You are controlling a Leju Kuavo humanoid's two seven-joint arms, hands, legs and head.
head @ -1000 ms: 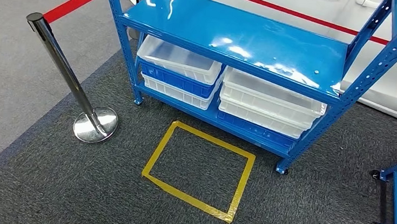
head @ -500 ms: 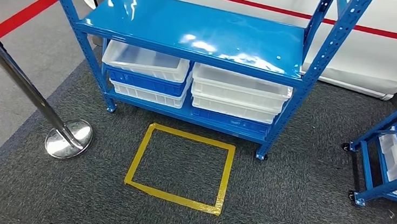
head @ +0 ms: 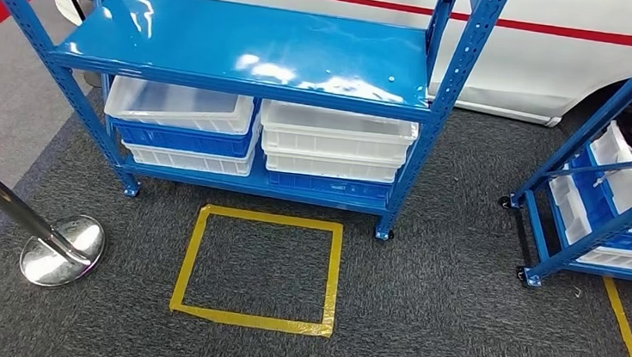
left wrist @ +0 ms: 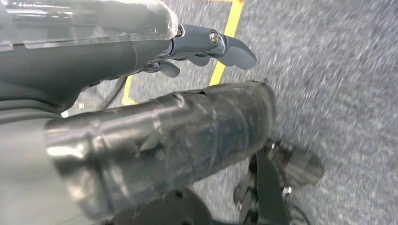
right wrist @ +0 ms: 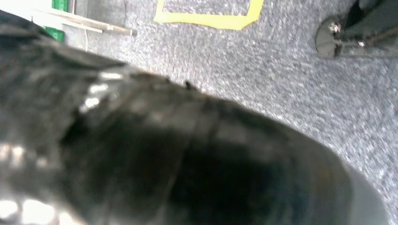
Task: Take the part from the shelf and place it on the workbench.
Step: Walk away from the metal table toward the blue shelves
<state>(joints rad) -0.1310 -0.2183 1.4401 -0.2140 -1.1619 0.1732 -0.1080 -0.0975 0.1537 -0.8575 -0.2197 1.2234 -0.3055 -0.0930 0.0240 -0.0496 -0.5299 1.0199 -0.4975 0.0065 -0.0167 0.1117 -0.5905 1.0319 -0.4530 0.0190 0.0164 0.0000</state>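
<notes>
Head view faces a blue shelf (head: 246, 47) standing on dark carpet (head: 455, 329). Its top deck is glossy blue with glare spots. On the lower deck, side by side, sit stacked bins: at left a white bin (head: 179, 106) on a blue bin (head: 182, 139) with another white one under it; at right two white bins (head: 338, 129) on a blue one. What the bins hold is hidden, so I cannot tell which thing is the part or where on the shelf it lies.

A yellow tape square (head: 189, 258) is on the carpet just in front of the shelf, between its front legs. A chrome stanchion (head: 60, 249) stands to the left of the square, with a red belt (head: 0, 4) further back. A white car (head: 547, 61) with a red stripe is behind the shelf. A second blue shelf (head: 591, 125) with white and blue bins stands at right, on castors, apart from the first.

The left hand (left wrist: 202, 47) hangs low over the carpet (wrist view, blurry): thumb sticking out, fingers stretched out. Nothing is seen in it, and it is fully open. It is well away from the shelf and touches nothing.

The right hand's state I cannot tell (wrist picture too dark and blurred).
</notes>
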